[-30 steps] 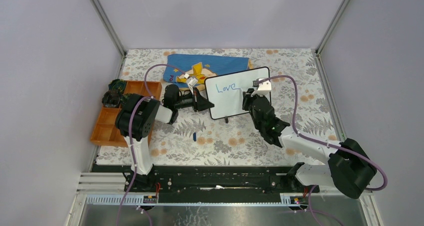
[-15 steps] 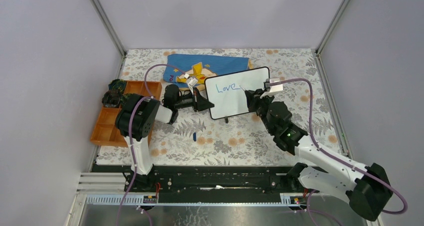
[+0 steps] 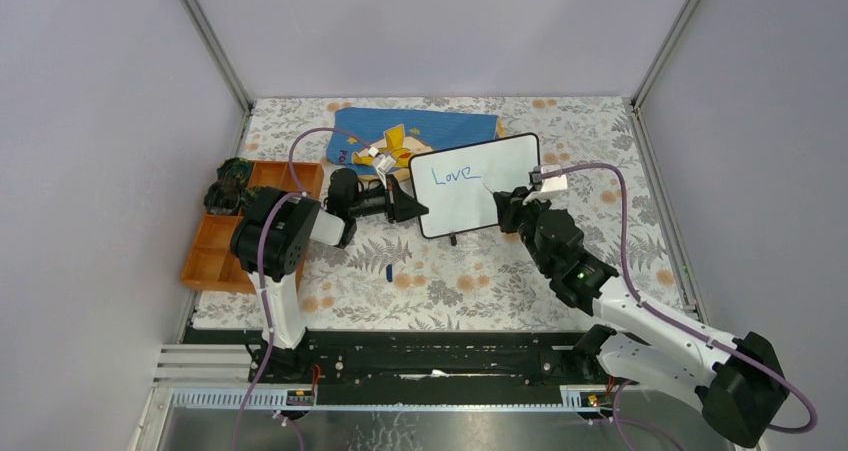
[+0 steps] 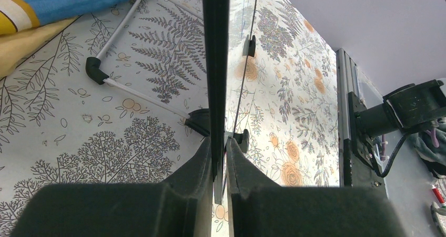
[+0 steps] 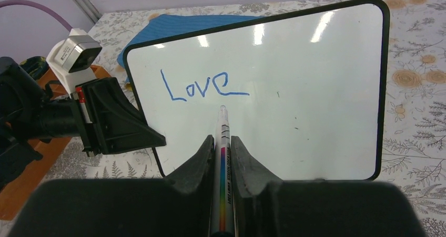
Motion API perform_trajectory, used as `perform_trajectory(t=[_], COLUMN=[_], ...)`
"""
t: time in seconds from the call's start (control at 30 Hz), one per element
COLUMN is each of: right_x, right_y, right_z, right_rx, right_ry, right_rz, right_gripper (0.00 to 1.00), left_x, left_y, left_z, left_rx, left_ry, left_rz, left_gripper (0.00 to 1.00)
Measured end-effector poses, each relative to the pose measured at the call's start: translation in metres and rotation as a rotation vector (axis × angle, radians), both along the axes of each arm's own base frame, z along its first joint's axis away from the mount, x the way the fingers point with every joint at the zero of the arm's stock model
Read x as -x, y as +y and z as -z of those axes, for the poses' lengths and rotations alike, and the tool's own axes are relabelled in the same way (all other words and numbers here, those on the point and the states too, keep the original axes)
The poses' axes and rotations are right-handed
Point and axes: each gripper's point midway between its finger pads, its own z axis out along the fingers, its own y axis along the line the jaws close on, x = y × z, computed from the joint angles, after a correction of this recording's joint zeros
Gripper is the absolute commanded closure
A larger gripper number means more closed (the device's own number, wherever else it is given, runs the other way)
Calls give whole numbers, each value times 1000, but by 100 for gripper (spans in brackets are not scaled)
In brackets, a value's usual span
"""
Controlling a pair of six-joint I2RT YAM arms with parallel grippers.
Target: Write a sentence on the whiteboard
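The whiteboard (image 3: 470,203) stands tilted up on the table, and my left gripper (image 3: 418,209) is shut on its left rim. The left wrist view shows the rim edge-on (image 4: 215,63) pinched between the fingers of the left gripper (image 4: 218,142). Blue handwriting reading "Love" (image 5: 202,85) sits in the board's (image 5: 315,90) upper left part. My right gripper (image 5: 223,140) is shut on a white marker (image 5: 223,158) with a rainbow stripe. Its tip sits just under the end of "Love"; contact with the surface cannot be told. From above, the right gripper (image 3: 503,199) is at the board's lower right.
A blue cloth with a yellow figure (image 3: 440,129) lies behind the board. An orange compartment tray (image 3: 215,246) sits at the left edge with dark items (image 3: 228,186) at its far end. A small blue cap (image 3: 388,270) lies on the floral tabletop.
The right arm's elbow has swung out to the right, and its gripper has risen slightly. The left arm and board have not moved.
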Motion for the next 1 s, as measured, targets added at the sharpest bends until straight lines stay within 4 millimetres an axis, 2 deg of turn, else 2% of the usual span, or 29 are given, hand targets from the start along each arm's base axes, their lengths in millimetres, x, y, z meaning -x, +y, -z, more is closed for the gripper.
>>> perform_trajectory(t=[0.17, 0.4, 0.53, 0.77, 1.0], right_x=[-10, -37, -37, -41, -51], right_y=[1, -15, -8, -3, 1], right_z=[5, 12, 17, 12, 29], right_rx=[-12, -77, -72, -77, -51], right_ry=[35, 96, 112, 81, 100], right_rz=[27, 94, 53, 36, 47], right_gripper=[100, 100, 100, 100, 100], left_x=[0, 0, 0, 0, 0], left_y=[0, 0, 0, 0, 0], left_z=[0, 0, 0, 0, 0], left_rx=[0, 0, 0, 0, -2], left_ry=[0, 0, 1, 0, -3], left_rz=[0, 0, 0, 0, 1], left_gripper=[100, 100, 100, 100, 100])
